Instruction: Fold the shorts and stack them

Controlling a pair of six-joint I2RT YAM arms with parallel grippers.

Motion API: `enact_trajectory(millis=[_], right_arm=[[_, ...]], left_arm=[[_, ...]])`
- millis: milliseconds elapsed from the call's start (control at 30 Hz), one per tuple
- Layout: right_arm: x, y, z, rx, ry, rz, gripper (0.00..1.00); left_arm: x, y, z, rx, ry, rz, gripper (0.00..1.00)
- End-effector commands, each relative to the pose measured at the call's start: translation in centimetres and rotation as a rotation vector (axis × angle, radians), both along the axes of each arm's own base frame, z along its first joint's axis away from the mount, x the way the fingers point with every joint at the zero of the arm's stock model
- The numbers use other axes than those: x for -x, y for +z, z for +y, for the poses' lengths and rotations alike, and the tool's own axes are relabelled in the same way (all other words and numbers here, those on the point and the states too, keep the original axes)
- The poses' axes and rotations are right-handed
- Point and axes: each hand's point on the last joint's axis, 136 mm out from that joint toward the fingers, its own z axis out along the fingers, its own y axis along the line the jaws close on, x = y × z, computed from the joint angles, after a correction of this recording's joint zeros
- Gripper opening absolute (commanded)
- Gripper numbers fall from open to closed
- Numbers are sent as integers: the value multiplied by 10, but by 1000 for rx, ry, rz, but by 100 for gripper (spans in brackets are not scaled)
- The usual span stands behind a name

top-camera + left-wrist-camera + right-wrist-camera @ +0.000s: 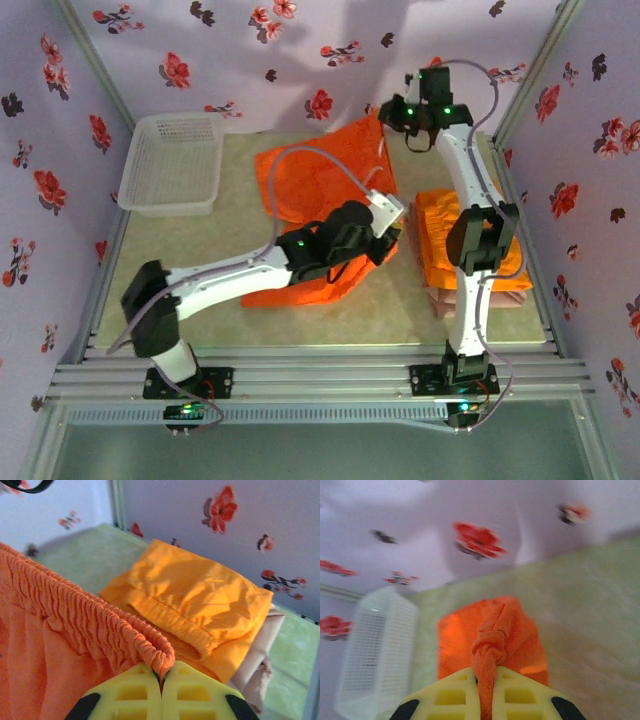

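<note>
Orange cloth dominates the top view: the unfolded orange shorts lie across the middle of the table, raised at 2 points. The left gripper pinches their near right edge and the right gripper their far right corner, probably so both arms can carry that side over into a fold. To the right, the folded orange shorts sit on top of the pink-beige shorts, a stack of 2 with room for the 3rd. The white mesh basket stands at the far left, well apart, and I see nothing inside it.

From the left wrist, the yellow fingers are clenched together on the gathered elastic waistband, which runs taut from the grip toward the left. Beyond it, the folded pair rests on the pink-beige one, whose edge peeks out on the right.

From the right wrist, the jaws are clamped on a bunched knot of orange fabric, with the shorts hanging down to the table below. The basket lies to the left, no contents visible.
</note>
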Motion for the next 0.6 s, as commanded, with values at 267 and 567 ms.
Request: enact_trajectory(millis=[267,567], right_arm=[[-19,-66,-54,141,-167,56,0],[-16,-39,-61,141,-193,29,44]], left_arm=[[51,-2,-73,173,-245,166,1],[52,43,-46,167,-252,90,90]])
